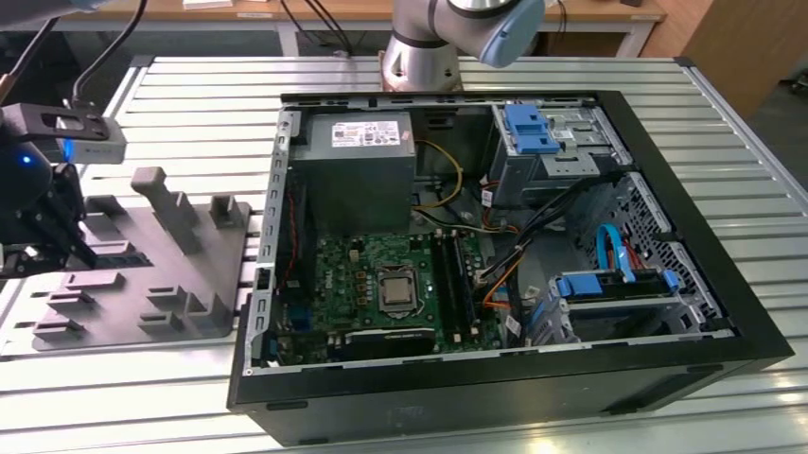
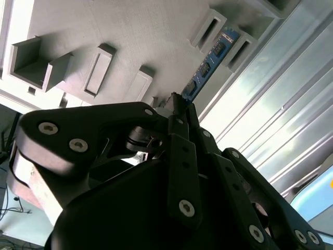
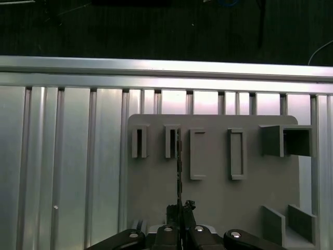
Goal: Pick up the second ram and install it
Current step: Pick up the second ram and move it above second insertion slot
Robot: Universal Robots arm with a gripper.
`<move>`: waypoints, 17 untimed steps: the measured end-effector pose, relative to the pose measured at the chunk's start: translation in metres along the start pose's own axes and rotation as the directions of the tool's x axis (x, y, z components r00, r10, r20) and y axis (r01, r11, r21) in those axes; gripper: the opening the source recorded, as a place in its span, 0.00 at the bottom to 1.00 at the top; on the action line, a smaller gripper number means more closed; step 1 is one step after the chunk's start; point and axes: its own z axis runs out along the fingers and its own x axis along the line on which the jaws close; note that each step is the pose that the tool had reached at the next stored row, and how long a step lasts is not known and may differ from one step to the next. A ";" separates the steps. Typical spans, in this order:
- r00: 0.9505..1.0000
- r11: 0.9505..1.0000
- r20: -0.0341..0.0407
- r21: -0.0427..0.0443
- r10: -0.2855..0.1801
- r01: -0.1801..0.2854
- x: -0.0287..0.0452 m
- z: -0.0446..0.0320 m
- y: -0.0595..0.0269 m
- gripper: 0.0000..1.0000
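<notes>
At the far left edge of the exterior view, low over the slatted metal tabletop (image 1: 189, 85): the dark tool (image 1: 32, 241), with a grey camera block (image 1: 79, 134) fixed above it. Just to its right, the grey holder block (image 1: 139, 284) with upright posts and shallow pockets, flat on the tabletop.

In both wrist views, tool (image 2: 178, 104) (image 3: 180, 209) closed, fingers pinched together on the near end of the second ram (image 2: 207, 67) (image 3: 179, 166). In the second wrist view, a blue-green board with a row of black chips, reaching away from the fingertips, its far end between two raised posts of the holder block (image 2: 104, 31). In the first wrist view, the same stick edge-on as a thin dark line over the holder block (image 3: 218, 198), running from the tool to a pair of posts. Cannot tell whether seated in the holder or just lifted clear of it.

Further right in the exterior view, filling the middle and right of the frame: an open black computer case (image 1: 707, 284) lying on its side. Inside it, upper left, a grey power supply (image 1: 360, 161); below that, the green motherboard (image 1: 366, 284) with long black memory slots (image 1: 451, 274) along its right side. At top centre of the frame, behind the case, the silver arm base (image 1: 436, 43). Right of that, a blue drive bracket (image 1: 531, 128) in the case's upper right, and another blue bracket (image 1: 606, 284) lower right, with loose cables between.
</notes>
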 end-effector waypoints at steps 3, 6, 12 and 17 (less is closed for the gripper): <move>1.000 1.000 0.001 0.000 0.000 0.000 -0.0001 -0.0038 0.0002 0.14; 1.000 1.000 0.001 0.000 0.000 0.000 -0.0003 -0.0080 0.0003 0.14; 1.000 1.000 0.001 0.000 0.000 0.000 -0.0005 -0.0141 0.0006 0.14; 1.000 1.000 0.002 0.000 0.000 0.000 -0.0007 -0.0195 0.0008 0.14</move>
